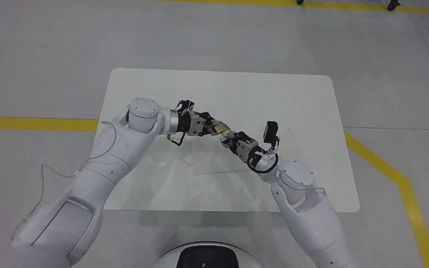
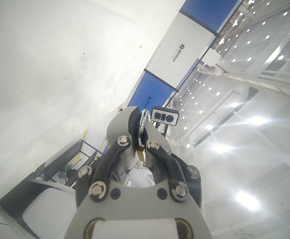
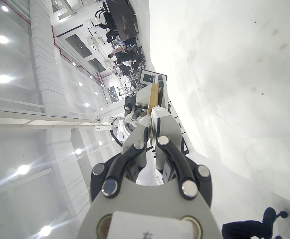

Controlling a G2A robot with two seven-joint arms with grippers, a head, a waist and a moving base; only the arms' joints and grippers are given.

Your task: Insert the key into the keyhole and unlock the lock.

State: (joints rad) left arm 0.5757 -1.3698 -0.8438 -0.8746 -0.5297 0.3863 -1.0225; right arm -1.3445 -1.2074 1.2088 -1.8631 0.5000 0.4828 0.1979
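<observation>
Padlock (image 1: pixel 220 127) shackle (image 2: pixel 142 125) sits pinched between the left gripper's (image 2: pixel 142 122) fingers on its wrist view, while the right wrist view catches the right gripper's (image 3: pixel 153 116) fingers clamping the key (image 3: pixel 153 135).

A robotics lab in an industrial hall.
Yellow lines (image 1: pixel 47 124) crossed the grey floor (image 1: pixel 60 40) around the white table (image 1: pixel 301 100); blue-and-white partition panels (image 2: pixel 181 45), rows of ceiling lights (image 2: pixel 249 59) and dark workstations (image 3: pixel 122 18) stood beyond.
</observation>
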